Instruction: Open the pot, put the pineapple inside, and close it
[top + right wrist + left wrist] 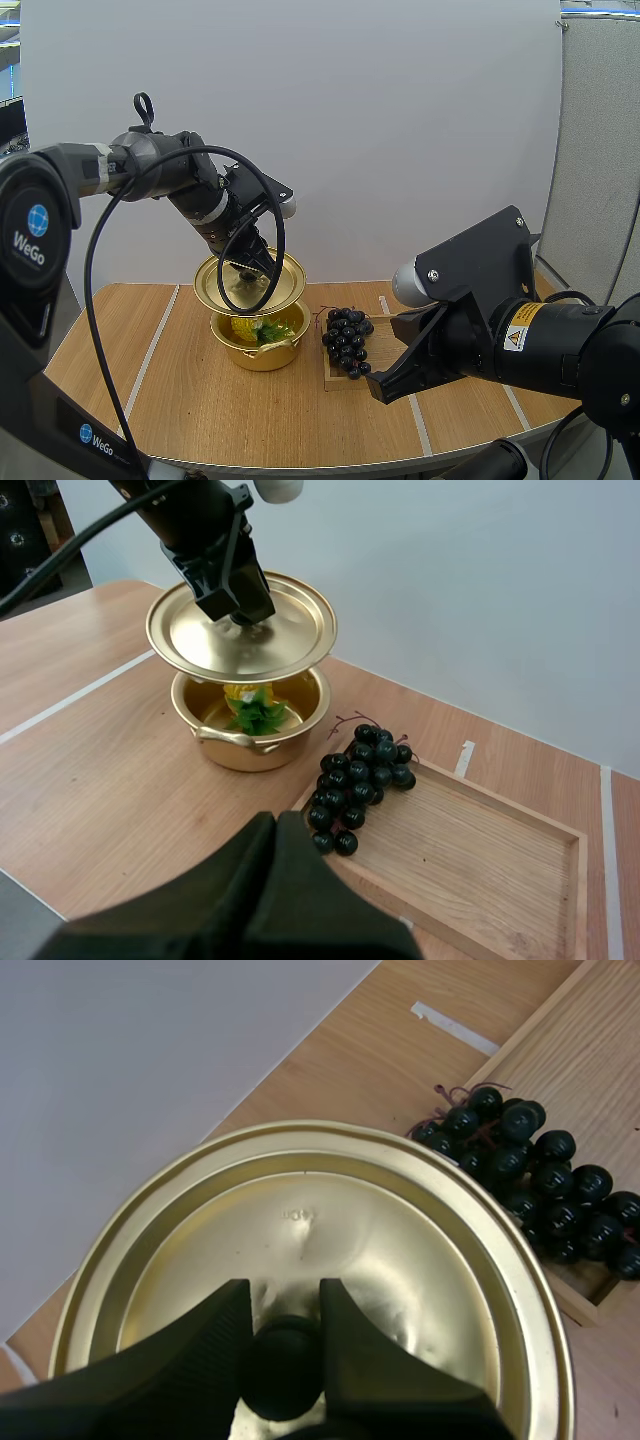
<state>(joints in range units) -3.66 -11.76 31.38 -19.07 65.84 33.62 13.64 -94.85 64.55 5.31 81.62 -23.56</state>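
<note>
The left gripper (285,1302) has its two fingers pinched on the small black knob (285,1365) of the gold lid (249,282), which hangs just above the pot (262,356), a little tilted and not touching the rim. Down in the pot lies the pineapple (250,702), yellow with green leaves, so I'd say only the closing is left. The lid looks like thin pressed metal, light, stiff and slick. That round knob is the one sensible hold, though pinched there the lid may swing, so it wants lowering level over the rim. The right gripper (275,825) sits well off from the pot, fingers closed together on nothing. Just beside the pot a bunch of grapes (347,340) lies on the nearest end of a wooden tray (480,845), clear of the lid's way down; the wooden table (190,400) under the pot looks flat and smooth
</note>
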